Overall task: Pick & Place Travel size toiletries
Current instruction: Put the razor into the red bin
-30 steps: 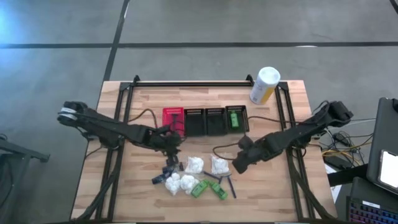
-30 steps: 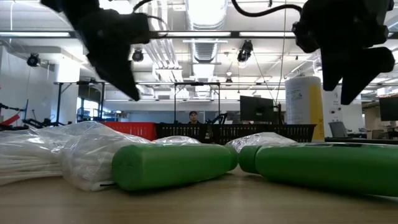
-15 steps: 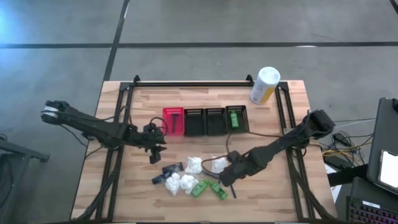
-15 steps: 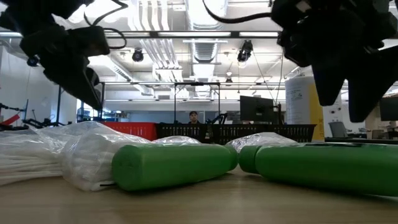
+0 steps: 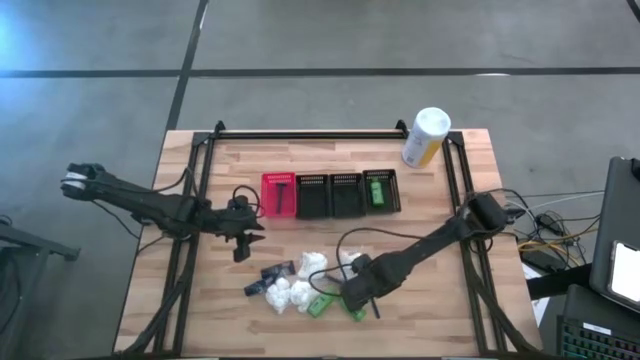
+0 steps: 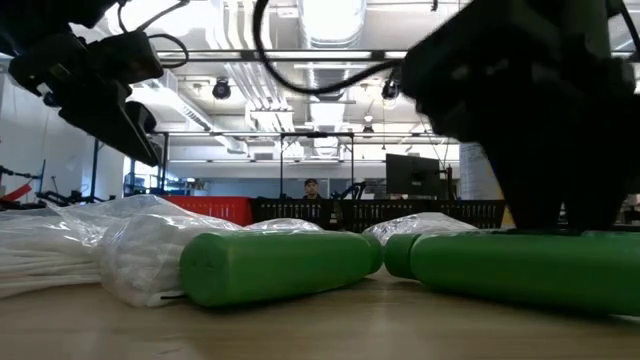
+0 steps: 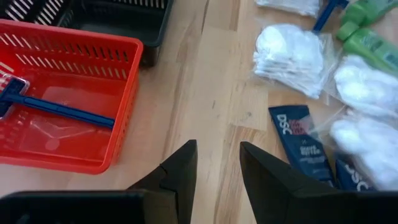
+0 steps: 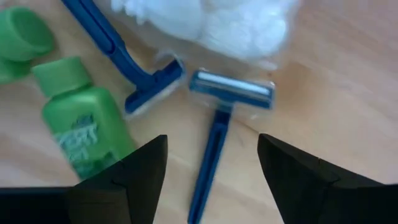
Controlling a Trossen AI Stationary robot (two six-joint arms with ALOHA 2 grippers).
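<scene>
A: The workshop behind the wooden table (image 5: 420, 330) is staying quiet: ceiling lights are burning, and a person (image 6: 311, 187) is sitting far off among the desks. What is shifting on the surface?

B: The right gripper (image 8: 211, 146) is doing the work. A second ago it was hanging out at 3 o'clock from the travel size toiletries (image 5: 300, 285); now it is dropping right over the pile's 4 o'clock corner. Its fingers (image 8: 124, 180) are standing wide and narrowing, holding nothing yet, with a blue razor (image 8: 217, 124) lying on the wood between them.

A: And just beyond that razor?

B: A second razor (image 8: 118, 50) and a green bottle (image 8: 87, 134) are lying beside it, and a white bundle (image 8: 211, 18) is touching the razor's head. The grab will probably need care so that it is not dragging the neighbours along.

A: What is the left gripper (image 7: 217, 155) doing?

B: It is backing off toward 9 o'clock, away from the pile, and waiting just in front of the red basket (image 5: 278, 193), half open and empty.

A: So the sorting is under way?

B: It is looking so. One razor is already lying in the red basket, and a green item is sitting in the black basket (image 5: 381, 190) at the row's 3 o'clock end. The two black baskets between them look bare. Most of the pile is still waiting near 6 o'clock, while the canister (image 5: 425, 137) is standing apart at 1 o'clock.
</scene>
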